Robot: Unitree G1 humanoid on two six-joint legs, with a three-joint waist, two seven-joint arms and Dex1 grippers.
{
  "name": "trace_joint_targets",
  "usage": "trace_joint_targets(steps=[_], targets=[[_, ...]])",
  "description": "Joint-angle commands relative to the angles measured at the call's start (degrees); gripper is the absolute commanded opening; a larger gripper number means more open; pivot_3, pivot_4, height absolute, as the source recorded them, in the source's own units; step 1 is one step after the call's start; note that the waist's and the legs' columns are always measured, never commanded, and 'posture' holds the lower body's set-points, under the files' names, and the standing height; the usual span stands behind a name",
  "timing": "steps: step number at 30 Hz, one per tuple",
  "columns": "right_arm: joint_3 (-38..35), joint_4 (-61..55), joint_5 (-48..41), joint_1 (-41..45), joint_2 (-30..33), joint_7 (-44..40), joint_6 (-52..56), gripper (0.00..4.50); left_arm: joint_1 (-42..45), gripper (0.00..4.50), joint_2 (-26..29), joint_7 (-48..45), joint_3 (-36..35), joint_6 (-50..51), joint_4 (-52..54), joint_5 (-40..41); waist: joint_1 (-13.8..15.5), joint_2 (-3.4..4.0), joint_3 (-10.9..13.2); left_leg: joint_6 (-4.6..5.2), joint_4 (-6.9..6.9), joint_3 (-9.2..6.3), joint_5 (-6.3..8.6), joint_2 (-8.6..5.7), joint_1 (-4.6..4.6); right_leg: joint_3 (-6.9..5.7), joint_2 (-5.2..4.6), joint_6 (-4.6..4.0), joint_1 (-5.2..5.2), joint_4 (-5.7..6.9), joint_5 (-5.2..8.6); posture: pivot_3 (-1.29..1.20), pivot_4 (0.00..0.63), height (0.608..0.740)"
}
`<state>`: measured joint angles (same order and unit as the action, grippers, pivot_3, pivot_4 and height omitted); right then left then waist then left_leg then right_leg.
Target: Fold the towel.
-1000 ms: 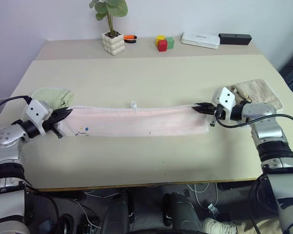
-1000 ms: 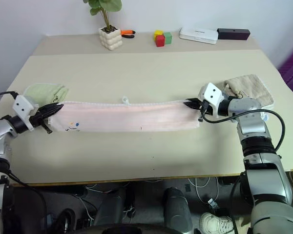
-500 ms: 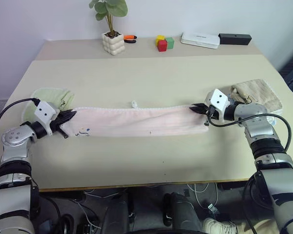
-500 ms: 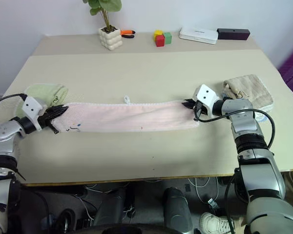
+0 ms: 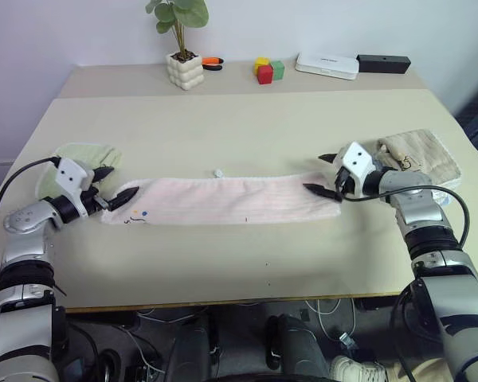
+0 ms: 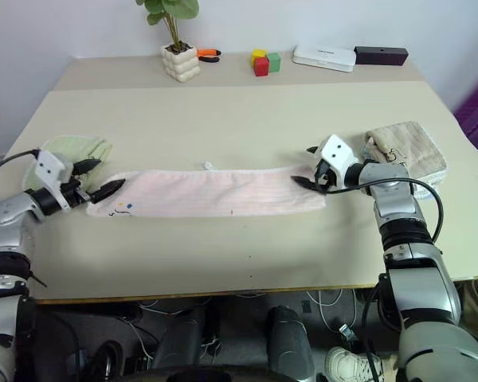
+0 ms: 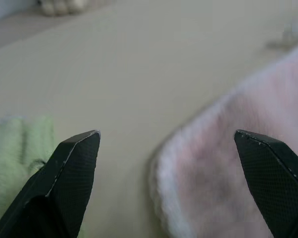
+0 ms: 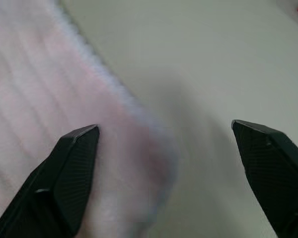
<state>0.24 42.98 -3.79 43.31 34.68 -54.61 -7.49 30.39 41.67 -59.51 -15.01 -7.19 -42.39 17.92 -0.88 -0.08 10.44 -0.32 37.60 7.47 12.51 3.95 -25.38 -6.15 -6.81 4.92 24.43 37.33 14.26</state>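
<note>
Both hands (image 5: 114,186) (image 5: 325,176) wide open over towel (image 5: 223,200)

Four towels: one pink towel (image 5: 223,200), one green towel (image 5: 78,156), one beige towel (image 5: 421,153), one light blue towel; two claws.

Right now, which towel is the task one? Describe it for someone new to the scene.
On the beige table, it is the pale pink towel, a long strip lying between the open left gripper and right gripper. The green towel and tan towel are small folded stacks beyond its ends.
</note>
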Motion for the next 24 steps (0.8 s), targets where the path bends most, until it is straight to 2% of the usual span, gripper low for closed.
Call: trace_joint_targets(steps=[1,6,7,8,12,16,18,21,24], targets=[[-3.55,-8.16,-3.65,-0.13,-1.08,3.24,2.29,3.64,-1.86,3.12,1.1,1.37,-3.81,5.85,8.96,4.92,-0.08,0.0,0.0,0.0,0.0,0.0,0.0,0.0,0.0,0.0,0.0,0.0,0.0,0.0,0.0,0.0,0.15,0.74],[-5.02,-19.55,-5.9,-2.87,-4.6,9.78,8.64,1.03,-3.86,0.48,1.23,4.23,-4.85,9.86,18.73,6.3,-0.11,0.0,0.0,0.0,-0.02,-0.02,0.0,0.01,0.02,0.0,0.0,0.0,0.0,0.02,0.0,0.0,0.15,0.74],[-5.45,-21.88,-7.08,-3.15,-6.0,11.28,10.72,0.54,-3.5,0.04,0.71,5.14,-4.97,11.37,20.49,7.05,-0.04,0.0,0.0,0.0,-0.01,-0.02,0.0,0.01,0.01,0.0,0.0,0.0,0.0,0.02,0.0,0.0,0.15,0.74],[-6.18,-24.83,-9.23,-3.52,-8.61,13.83,14.08,0.05,-2.62,0.0,-0.52,7.29,-5.09,13.6,22.53,8.15,0.0,0.0,0.0,0.0,0.0,-0.03,0.0,0.01,0.0,0.0,0.0,0.0,0.0,0.03,0.0,0.0,0.15,0.74],[-4.5,-37.0,-13.1,-8.76,-20.39,23.65,24.49,0.05,-2.31,0.0,-8.68,16.55,-2.17,19.86,34.16,10.12,0.3,-0.02,-0.06,0.0,0.09,-0.12,0.0,0.0,-0.01,0.0,0.0,0.0,-0.07,0.08,0.0,0.0,0.15,0.74],[-3.28,-39.94,-11.59,-12.94,-25.65,31.21,30.39,0.05,-5.53,0.0,-16.78,22.29,1.04,23.34,40.89,10.44,0.26,-0.02,-0.07,0.06,0.29,-0.12,0.04,-0.02,-0.09,0.0,0.0,0.04,-0.11,0.09,-0.03,0.0,0.15,0.74],[-2.94,-39.31,-11.51,-14.72,-26.74,33.23,31.29,0.05,-7.37,0.0,-20.42,24.28,2.62,24.05,41.61,9.99,0.22,-0.03,-0.07,0.1,0.34,-0.12,0.07,-0.02,-0.09,0.01,0.0,0.08,-0.14,0.07,-0.05,0.0,0.15,0.74],[-0.26,-36.94,-6.37,-16.16,-25.92,36.51,29.33,0.05,-9.25,0.0,-25.26,28.15,4.36,23.88,40.35,8.36,0.07,-0.03,-0.07,0.36,0.33,-0.15,0.21,-0.02,-0.07,0.01,0.01,0.08,-0.14,0.1,-0.05,0.0,0.15,0.74],[-0.14,-33.75,-3.33,-15.81,-25.44,39.47,28.69,0.05,-11.05,0.0,-27.33,30.5,6.3,22.63,36.73,4.82,0.06,-0.04,-0.08,0.37,0.33,-0.16,0.22,-0.02,-0.06,0.01,0.01,0.07,-0.13,0.1,-0.05,0.0,0.15,0.74]])
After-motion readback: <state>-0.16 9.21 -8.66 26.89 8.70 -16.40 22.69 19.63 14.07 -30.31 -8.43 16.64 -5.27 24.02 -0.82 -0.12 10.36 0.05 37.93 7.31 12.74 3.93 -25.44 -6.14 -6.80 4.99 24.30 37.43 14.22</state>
